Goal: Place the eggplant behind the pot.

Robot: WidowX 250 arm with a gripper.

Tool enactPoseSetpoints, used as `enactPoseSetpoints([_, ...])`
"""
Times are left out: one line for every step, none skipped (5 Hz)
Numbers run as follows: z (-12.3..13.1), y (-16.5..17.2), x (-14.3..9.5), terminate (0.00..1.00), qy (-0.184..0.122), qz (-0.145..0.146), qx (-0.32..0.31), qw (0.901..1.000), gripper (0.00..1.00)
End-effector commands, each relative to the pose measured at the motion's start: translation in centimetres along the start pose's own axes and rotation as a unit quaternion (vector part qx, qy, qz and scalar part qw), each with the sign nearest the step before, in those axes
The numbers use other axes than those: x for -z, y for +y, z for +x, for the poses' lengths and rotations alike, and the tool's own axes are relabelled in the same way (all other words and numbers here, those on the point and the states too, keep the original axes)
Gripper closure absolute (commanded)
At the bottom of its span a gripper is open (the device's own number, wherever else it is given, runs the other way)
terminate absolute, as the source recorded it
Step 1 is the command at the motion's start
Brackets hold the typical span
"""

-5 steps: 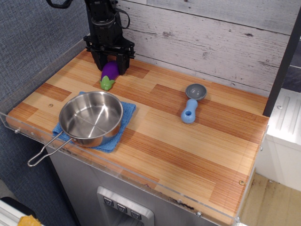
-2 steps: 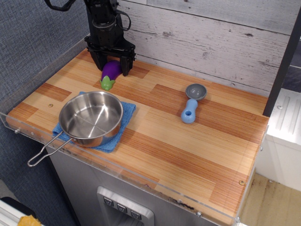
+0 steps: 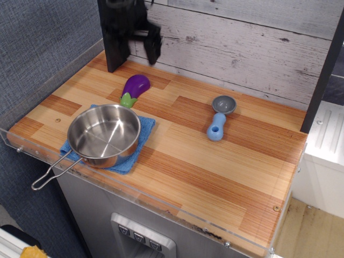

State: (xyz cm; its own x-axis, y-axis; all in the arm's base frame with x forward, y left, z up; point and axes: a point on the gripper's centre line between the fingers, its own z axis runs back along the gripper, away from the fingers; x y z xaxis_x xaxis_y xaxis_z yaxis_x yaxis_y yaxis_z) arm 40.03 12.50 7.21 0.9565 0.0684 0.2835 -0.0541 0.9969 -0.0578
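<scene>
Behind the pot, on the far side of it toward the plank wall, the eggplant lies free on the table. Nothing touches it. Its green stem cap sits just beyond the pot's back rim, near the far edge of the blue cloth under the pot, and its purple body reaches away from there.

Judged by how things lie, the placing looks done: the eggplant rests on the wood behind the pot, and the arm is above it and clear of it. What seems left is only for the arm to draw off; a small nudge might be wanted if a spot more squarely behind the pot's middle is meant, since the eggplant sits somewhat toward the pot's right side.

The long axis of the eggplant runs on a slant, from the stem end nearest the pot up and to the right toward the wall. So the cap points at the pot and the rounded purple end points away from it.

The gripper hangs well above the eggplant, blurred and dark against the wall. Its fingers appear spread apart and hold nothing, though the blur hides their tips.

Well to the right of the pot lies a blue-handled scoop, apart from all this.
</scene>
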Motion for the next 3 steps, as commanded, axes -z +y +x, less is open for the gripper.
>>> enactPoseSetpoints([-1.4, -3.8, -4.9, 0.00, -0.004, -0.006, 0.066, 0.9978, 0.00])
enactPoseSetpoints([-4.0, -5.9, -5.1, 0.00, 0.034, -0.011, 0.074, 0.9966, 0.00])
enactPoseSetpoints([-7.1, -7.1, -5.5, 0.00, 0.052, 0.019, 0.063, 0.9965, 0.00])
